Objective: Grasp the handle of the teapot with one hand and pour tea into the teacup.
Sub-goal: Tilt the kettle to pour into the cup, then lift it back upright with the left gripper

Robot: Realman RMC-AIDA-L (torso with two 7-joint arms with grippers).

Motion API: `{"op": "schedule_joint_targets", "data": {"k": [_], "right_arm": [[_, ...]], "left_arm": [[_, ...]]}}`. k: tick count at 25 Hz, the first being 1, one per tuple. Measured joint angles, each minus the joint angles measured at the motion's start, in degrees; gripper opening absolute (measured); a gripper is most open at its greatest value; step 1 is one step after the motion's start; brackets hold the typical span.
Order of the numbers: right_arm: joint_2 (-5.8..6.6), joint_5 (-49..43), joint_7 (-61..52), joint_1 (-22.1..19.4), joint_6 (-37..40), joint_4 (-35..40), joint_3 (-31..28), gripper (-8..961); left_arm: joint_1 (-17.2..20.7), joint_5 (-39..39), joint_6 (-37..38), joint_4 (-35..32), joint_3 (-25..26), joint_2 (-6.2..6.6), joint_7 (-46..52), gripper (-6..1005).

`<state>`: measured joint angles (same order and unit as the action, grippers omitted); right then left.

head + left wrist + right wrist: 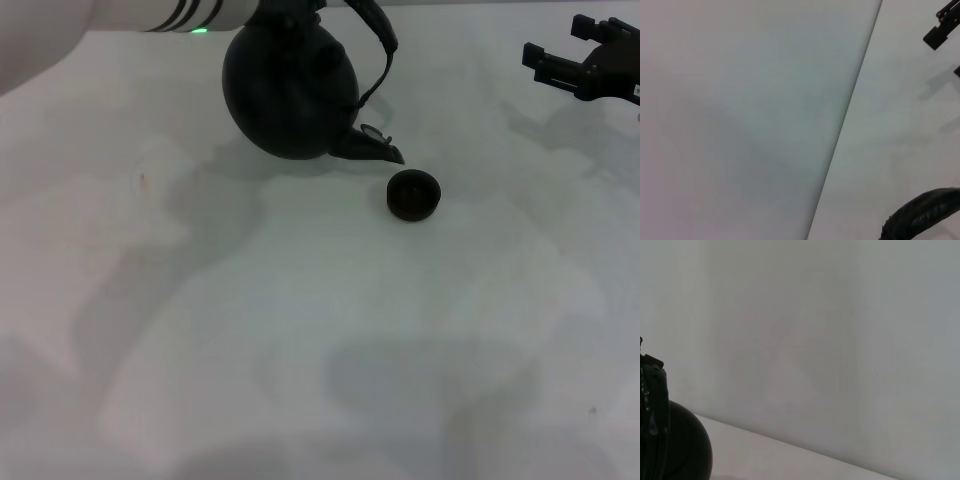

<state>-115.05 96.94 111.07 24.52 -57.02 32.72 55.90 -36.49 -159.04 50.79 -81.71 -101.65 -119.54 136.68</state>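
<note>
In the head view the round matte-black teapot (290,85) hangs tilted at the top centre. Its spout (372,147) points down at the small dark teacup (413,194), which stands on the table just beyond the spout tip. The black handle (384,45) arches off the pot's right side and runs up to my left arm at the top edge. My left gripper holds it there, mostly cut off by the frame. The left wrist view shows a textured piece of the handle (922,215). No tea shows between spout and cup. My right gripper (562,42) rests open at the far right.
The white table (300,330) stretches wide toward me, bare apart from soft shadows. A white wall (815,340) rises behind the table's far edge. The teapot's round body (682,445) shows in the right wrist view.
</note>
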Motion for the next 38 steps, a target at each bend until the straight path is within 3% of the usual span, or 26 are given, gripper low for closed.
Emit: {"op": "schedule_joint_targets", "data": {"k": [17,38], "right_arm": [[-0.02,1.3,0.4,0.0,1.6,-0.1,-0.1,861],[0.0,1.5,1.0,0.2,2.5,-0.6,-0.1,860]], "left_arm": [[-1.1,-3.2,-0.6,0.7,-3.6,0.07,1.1,133],[-2.2,-3.3,-0.6,1.0,-3.8,0.18,0.7,130]]}}
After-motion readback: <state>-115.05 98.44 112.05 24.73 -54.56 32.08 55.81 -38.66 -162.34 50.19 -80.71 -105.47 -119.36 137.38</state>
